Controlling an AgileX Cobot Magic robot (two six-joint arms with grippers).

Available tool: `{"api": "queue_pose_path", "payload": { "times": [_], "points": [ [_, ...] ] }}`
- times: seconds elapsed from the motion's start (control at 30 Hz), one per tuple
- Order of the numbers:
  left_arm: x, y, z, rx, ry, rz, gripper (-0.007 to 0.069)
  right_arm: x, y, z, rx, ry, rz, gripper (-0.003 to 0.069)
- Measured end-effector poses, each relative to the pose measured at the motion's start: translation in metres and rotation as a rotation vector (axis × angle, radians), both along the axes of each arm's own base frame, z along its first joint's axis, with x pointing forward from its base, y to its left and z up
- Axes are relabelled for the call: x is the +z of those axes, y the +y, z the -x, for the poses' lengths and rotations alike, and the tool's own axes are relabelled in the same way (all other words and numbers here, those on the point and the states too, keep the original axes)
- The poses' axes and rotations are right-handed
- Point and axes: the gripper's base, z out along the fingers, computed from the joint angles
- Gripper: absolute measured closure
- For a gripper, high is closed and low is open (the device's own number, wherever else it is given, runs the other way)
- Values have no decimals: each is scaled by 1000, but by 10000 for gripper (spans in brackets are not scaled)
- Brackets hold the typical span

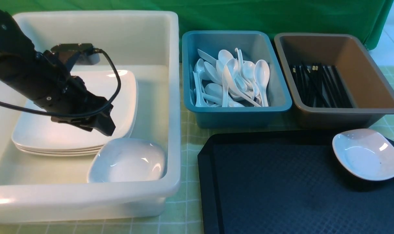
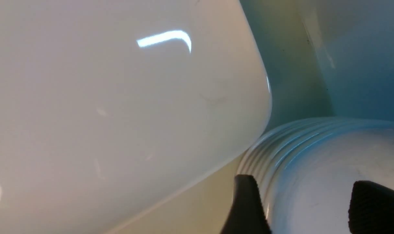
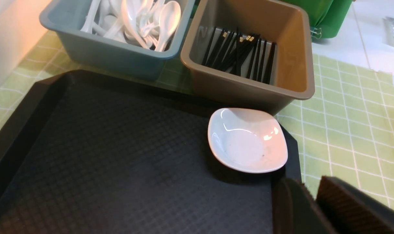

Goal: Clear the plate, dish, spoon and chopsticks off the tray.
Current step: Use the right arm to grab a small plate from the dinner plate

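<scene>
Left hand point(image 1: 102, 125) is seen spread and empty in the white tub point(image 1: 171, 65), above the plate point(image 1: 119, 94) and stacked small dishes point(image 1: 128, 161). One dish point(image 1: 367, 154) is found on the tray point(image 1: 265, 195), at its far right corner by the rim. Right hand point(image 3: 313, 208) is held high up, well away from it, fingers close together; fully pressed or not cannot be told. If that glossy rim is pinched shallowly, the dish could be flipped onto the worktop point(image 1: 187, 136).

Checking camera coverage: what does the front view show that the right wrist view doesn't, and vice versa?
Front only: stacked plates inside the white tub, the left tool reaching in. Right wrist only: the right tool. Both: the black tray, the dish on it, the blue spoon bin, the brown chopstick bin.
</scene>
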Motion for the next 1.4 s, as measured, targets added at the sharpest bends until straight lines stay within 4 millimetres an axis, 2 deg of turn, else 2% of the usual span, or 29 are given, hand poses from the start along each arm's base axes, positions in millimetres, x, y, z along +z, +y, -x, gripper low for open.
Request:
{"api": "queue_pose_path", "payload": {
  "times": [0.17, 0.3, 0.37, 0.53, 0.6, 0.63, 0.7, 0.73, 0.77, 0.8, 0.83, 0.9, 0.97, 1.1, 1.3, 1.4],
  "points": [
    [3, 0, -1, 8, -2, 4, 195, 0, 0, 0, 0, 0, 0, 553],
    [23, -1, -2, 47, 4, 34, 214, 0, 0, 0, 0, 0, 0, 549],
    [48, -4, -4, 91, -8, 86, 287, 0, 0, 0, 0, 0, 0, 545],
    [87, -23, -1, 107, -9, 255, 512, 0, 0, 0, 0, -1, 0, 545],
    [95, -44, 2, 65, -4, 317, 599, 0, 0, 0, 0, -1, 0, 544],
    [96, -51, 4, 50, 0, 329, 612, 0, 0, 0, 0, -1, 0, 543],
    [96, -81, 12, -6, 28, 349, 633, 0, 0, 0, 0, -1, 0, 543],
    [96, -89, 14, -18, 35, 353, 634, 0, 0, 0, 0, -1, 0, 543],
    [93, -111, 19, -47, 55, 358, 636, 0, 0, 0, 0, -1, 0, 543],
    [92, -114, 20, -55, 56, 357, 636, 0, 0, 0, 0, -1, 0, 543],
    [85, -139, 25, -72, 79, 364, 636, 0, 0, 0, 0, -1, 0, 545],
    [78, -158, 28, -92, 102, 363, 636, 0, 0, 0, 0, -1, 0, 554],
    [61, -198, 32, -142, 147, 356, 634, 0, 0, 0, 0, -1, 0, 596],
    [36, -252, 30, -207, 204, 341, 630, 0, 0, 0, 0, -1, 0, 650],
    [23, -304, 26, -247, 218, 361, 592, -6, -3, 0, -37, 80, 8, 652],
    [19, -316, 28, -266, 227, 352, 565, -13, -11, -3, -130, 189, 34, 652]
  ]
}}
